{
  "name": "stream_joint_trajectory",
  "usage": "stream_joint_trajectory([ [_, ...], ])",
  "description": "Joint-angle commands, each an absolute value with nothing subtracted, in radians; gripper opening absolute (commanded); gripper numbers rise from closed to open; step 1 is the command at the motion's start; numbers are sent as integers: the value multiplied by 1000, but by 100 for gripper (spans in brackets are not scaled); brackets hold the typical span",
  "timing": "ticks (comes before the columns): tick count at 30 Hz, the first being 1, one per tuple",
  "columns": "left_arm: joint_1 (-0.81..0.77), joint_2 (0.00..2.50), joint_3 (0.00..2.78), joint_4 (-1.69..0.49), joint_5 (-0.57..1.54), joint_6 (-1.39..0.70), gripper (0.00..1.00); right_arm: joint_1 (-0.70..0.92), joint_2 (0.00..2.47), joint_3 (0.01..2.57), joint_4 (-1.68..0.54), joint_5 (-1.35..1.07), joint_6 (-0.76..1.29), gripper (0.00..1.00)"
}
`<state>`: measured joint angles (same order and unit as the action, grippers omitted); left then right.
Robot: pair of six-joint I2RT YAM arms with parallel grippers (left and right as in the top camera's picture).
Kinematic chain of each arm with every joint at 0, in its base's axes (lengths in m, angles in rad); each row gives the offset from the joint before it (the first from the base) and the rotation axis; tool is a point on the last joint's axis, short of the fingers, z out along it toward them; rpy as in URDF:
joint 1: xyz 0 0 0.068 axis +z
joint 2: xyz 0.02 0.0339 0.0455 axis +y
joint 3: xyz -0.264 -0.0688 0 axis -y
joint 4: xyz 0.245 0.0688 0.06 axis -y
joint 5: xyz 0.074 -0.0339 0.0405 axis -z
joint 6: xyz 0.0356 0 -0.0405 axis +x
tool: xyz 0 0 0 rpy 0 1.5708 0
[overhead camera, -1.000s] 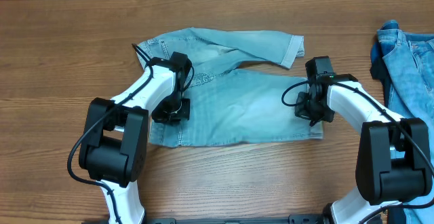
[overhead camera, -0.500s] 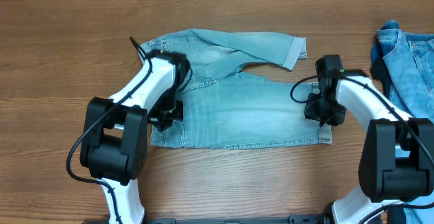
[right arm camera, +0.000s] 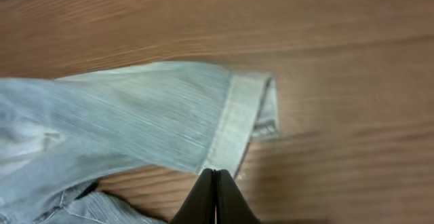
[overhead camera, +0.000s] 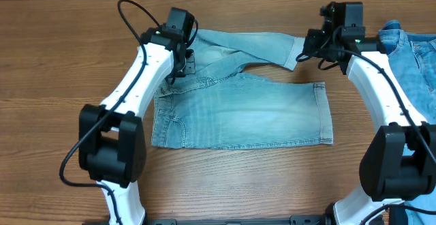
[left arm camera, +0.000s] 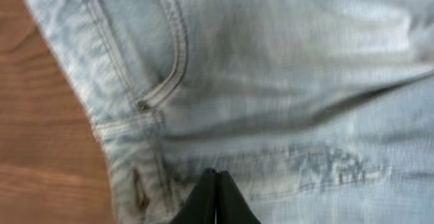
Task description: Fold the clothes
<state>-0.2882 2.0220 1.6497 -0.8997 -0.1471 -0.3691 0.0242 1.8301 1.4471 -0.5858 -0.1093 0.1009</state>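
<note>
The clothes, pale light-blue denim shorts (overhead camera: 245, 112), lie on the table with the near leg flat and the far leg (overhead camera: 255, 44) stretched right along the back. My left gripper (overhead camera: 184, 61) hovers over the waistband and pocket area (left arm camera: 163, 81), its black fingertips (left arm camera: 209, 190) pressed together with nothing between them. My right gripper (overhead camera: 310, 48) sits at the far leg's hem (right arm camera: 237, 119). Its fingertips (right arm camera: 207, 193) are shut just in front of the hem edge, over bare wood, holding nothing.
Deeper-blue denim garments (overhead camera: 412, 68) lie piled at the table's right edge, close to my right arm. The wooden table (overhead camera: 61, 61) shows bare on the left and along the front.
Both grippers left the two ends of the near leg and moved to the far side. The left one is now at the waistband, the right one at the far leg's hem. The near leg lies flatter.
</note>
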Motion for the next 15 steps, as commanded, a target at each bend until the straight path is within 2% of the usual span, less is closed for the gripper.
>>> stream_joint_trajectory([
  [1, -289, 2057, 1650, -840, -128, -373, 14, 57, 1902, 1460, -543, -142, 43, 4],
  [2, -290, 2081, 1650, -816, -72, -334, 15, 68, 1934, 1460, -531, -146, 43, 4],
  [4, -289, 2163, 1650, -765, -30, -321, 4, 92, 2013, 1460, -492, -163, 38, 4],
  [15, -290, 2216, 1650, -809, 19, -275, 4, 97, 2035, 1460, -384, -159, -9, 4],
])
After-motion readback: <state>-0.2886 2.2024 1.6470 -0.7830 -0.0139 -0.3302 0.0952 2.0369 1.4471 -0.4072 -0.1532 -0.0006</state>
